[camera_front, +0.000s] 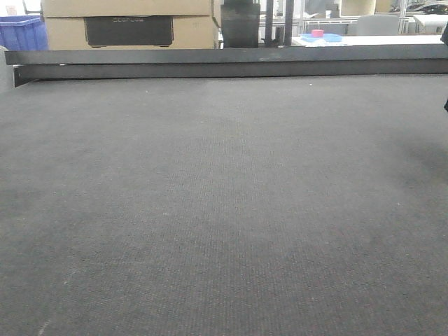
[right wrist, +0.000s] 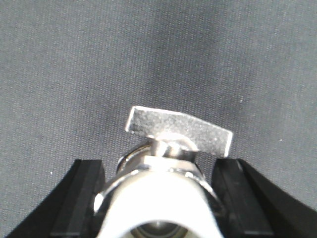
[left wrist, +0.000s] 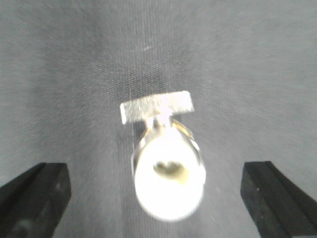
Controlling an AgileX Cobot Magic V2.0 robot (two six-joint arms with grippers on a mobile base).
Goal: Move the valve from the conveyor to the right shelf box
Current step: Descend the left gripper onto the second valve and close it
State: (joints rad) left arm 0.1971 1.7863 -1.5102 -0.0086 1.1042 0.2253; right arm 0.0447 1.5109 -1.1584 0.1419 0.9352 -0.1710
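Note:
The conveyor (camera_front: 224,196) fills the front view as a wide dark grey woven belt, with its black rail (camera_front: 224,63) across the back. No valve and no gripper show there. In the left wrist view a silver valve (left wrist: 168,173) with a flat T-handle lies blurred on the belt. My left gripper (left wrist: 156,171) is open, its black fingers (left wrist: 34,193) wide apart on either side of the valve and clear of it. In the right wrist view my right gripper (right wrist: 158,168) is shut on a silver valve (right wrist: 158,198), fingers (right wrist: 86,193) pressed to its body. The shelf box is out of view.
Behind the rail stand cardboard boxes (camera_front: 126,21), a blue crate (camera_front: 21,31) at the far left, and a white table with a blue tray (camera_front: 320,36) holding a pink object. A dark shape (camera_front: 445,105) shows at the right edge.

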